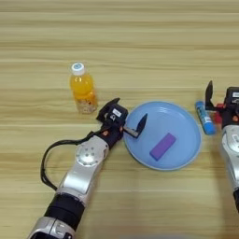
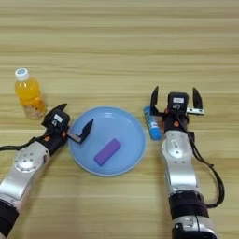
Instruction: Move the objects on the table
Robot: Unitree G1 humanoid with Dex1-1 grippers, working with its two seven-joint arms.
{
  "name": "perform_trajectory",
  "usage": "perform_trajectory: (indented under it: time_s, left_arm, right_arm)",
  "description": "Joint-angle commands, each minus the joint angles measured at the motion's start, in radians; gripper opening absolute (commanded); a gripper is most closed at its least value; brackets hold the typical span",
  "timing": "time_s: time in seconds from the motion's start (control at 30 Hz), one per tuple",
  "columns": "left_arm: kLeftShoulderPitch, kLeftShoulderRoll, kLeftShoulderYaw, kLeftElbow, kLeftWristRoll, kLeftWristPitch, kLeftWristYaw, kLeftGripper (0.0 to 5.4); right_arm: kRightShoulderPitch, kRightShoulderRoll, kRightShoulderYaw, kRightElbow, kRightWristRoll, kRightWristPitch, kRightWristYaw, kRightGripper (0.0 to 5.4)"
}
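A flat purple rectangular block point(image 2: 107, 151) lies slightly tilted at the centre of a round light-blue plate point(image 2: 126, 126) on the light-brown wooden bench point(image 2: 116, 46). A clear bottle of orange drink with a white cap point(image 2: 28, 94) stands upright beyond the plate's left rim. A blue cylindrical tube point(image 2: 151, 123) lies just beside the right rim. The left gripper point(image 2: 74, 122) hovers at the plate's left rim, fingers spread wide and empty. The right gripper point(image 2: 176, 99) sits just right of the tube, fingers wide apart.

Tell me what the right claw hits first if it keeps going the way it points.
Probably nothing: the open right claw points up the bare table. The blue tube lies beside its left finger, likely just off that line.
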Motion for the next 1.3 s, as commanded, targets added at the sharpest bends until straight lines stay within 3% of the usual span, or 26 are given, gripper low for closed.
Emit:
perform_trajectory:
  time_s: [0.03, 0.2, 0.4, 0.57, 1.1, 1.3]
  left_arm:
    - [-0.036, 0.008, -0.012, 0.033, 0.061, 0.02, 0.037, 5.38]
    - [-0.063, 0.017, -0.023, 0.056, 0.123, 0.048, 0.071, 5.38]
    - [-0.132, 0.02, -0.021, 0.136, 0.153, 0.065, 0.094, 5.38]
    - [-0.195, 0.012, -0.006, 0.195, 0.147, 0.056, 0.106, 5.38]
    - [-0.225, 0.001, 0.022, 0.263, 0.146, 0.027, 0.129, 5.38]
    - [-0.246, -0.003, 0.037, 0.309, 0.16, 0.002, 0.198, 5.38]
  right_arm:
    - [-0.006, 0.001, 0.002, -0.001, -0.008, 0.009, -0.003, 5.4]
    - [-0.003, 0.003, 0.003, -0.008, -0.009, 0.011, -0.004, 5.4]
    - [0.0, 0.006, 0.006, -0.012, -0.01, 0.01, -0.004, 5.4]
    - [0.003, 0.009, 0.007, -0.021, -0.014, 0.011, -0.005, 5.4]
    - [0.004, 0.01, 0.008, -0.028, -0.02, 0.009, 0.0, 5.4]
    - [0.006, 0.01, 0.01, -0.031, -0.021, 0.008, 0.003, 5.4]
